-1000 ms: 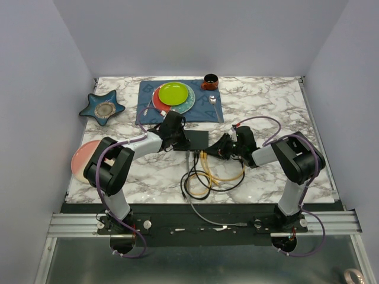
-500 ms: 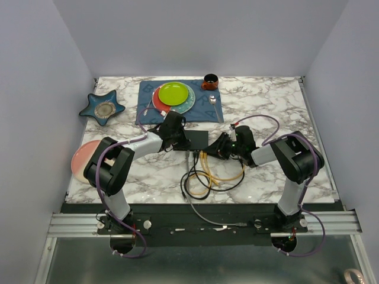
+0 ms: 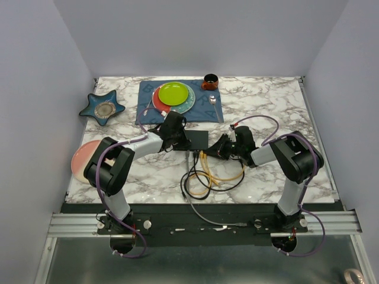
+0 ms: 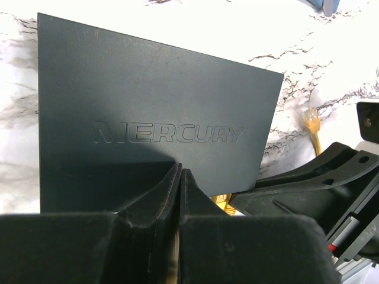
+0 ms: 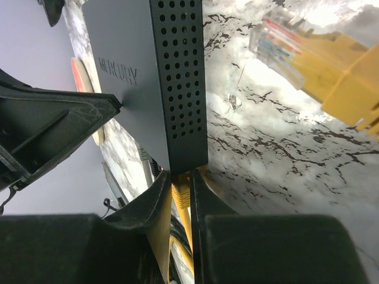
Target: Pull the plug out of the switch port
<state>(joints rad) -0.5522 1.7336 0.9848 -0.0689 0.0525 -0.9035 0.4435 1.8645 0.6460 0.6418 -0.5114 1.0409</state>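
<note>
The switch (image 3: 197,139) is a flat matte-black box marked MERCURY (image 4: 154,112), lying mid-table with a perforated side wall (image 5: 177,89). My left gripper (image 4: 179,170) is shut with nothing between its fingers, its tips resting on the switch's top near the middle of its front edge. My right gripper (image 5: 180,177) is shut on a yellow plug (image 5: 181,194) that sits in a port at the switch's near right corner (image 3: 214,149). A second yellow plug (image 5: 320,59) lies loose on the marble.
Yellow and black cables (image 3: 208,176) coil in front of the switch, and a grey cable (image 3: 198,210) runs to the near edge. Behind it lies a blue mat (image 3: 207,109) with stacked plates (image 3: 173,93) and an orange cup (image 3: 209,81). A star dish (image 3: 102,108) and a pink plate (image 3: 80,158) are at the left.
My right gripper has stayed in place at the switch's corner. The left arm and the switch have stayed put.
</note>
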